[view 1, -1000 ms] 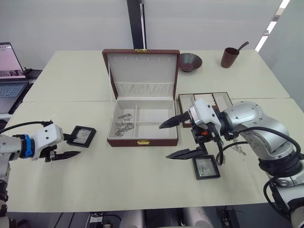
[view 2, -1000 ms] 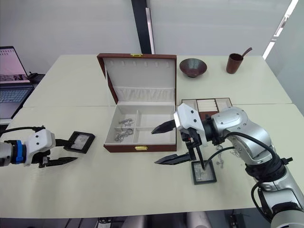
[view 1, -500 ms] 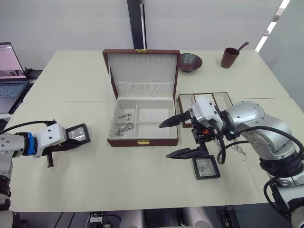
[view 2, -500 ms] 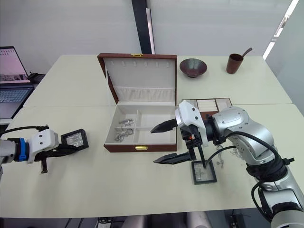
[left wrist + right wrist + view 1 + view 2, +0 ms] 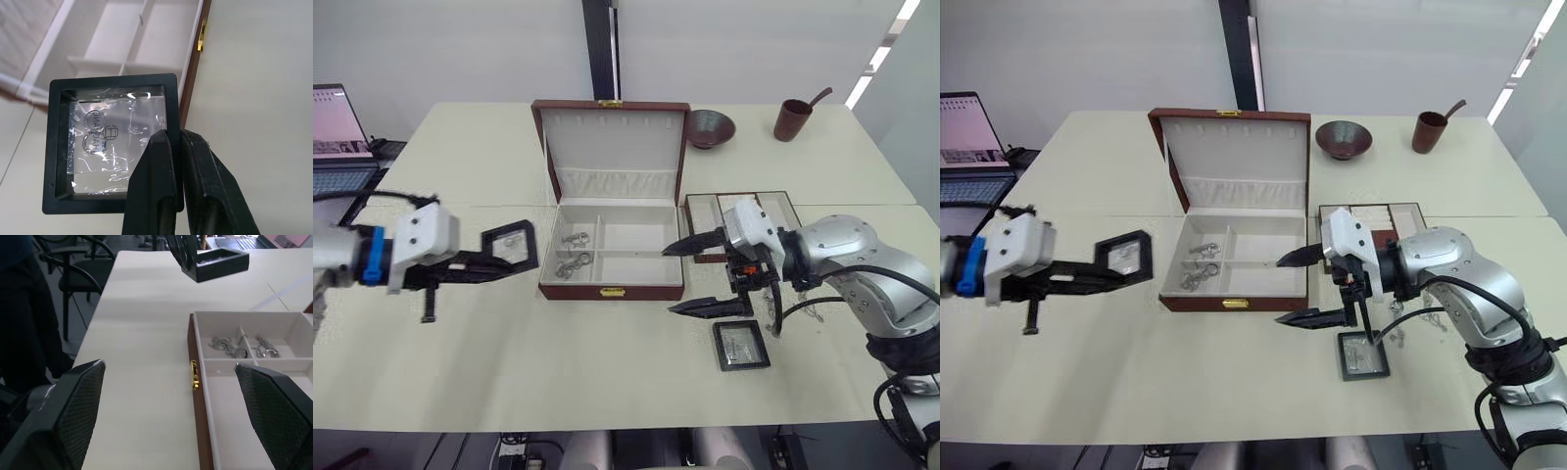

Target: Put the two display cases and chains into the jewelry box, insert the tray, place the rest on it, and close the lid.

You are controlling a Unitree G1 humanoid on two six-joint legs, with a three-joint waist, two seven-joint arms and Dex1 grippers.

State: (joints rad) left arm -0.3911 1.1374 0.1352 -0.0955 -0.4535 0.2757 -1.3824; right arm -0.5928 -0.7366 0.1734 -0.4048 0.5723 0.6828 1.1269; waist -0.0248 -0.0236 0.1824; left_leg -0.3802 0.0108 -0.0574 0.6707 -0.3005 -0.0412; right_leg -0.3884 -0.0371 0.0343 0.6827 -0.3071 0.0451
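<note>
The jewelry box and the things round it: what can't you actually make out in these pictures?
- Tray, head views: the right pincer and its arm cover most of it.
- Chains in the jewelry box: too small to tell their shapes.
- Second display case on the table: contents too small to read.
- Held display case, left wrist view: the left pincer covers one corner.
- Laptop: cut off by the picture's edge.
</note>
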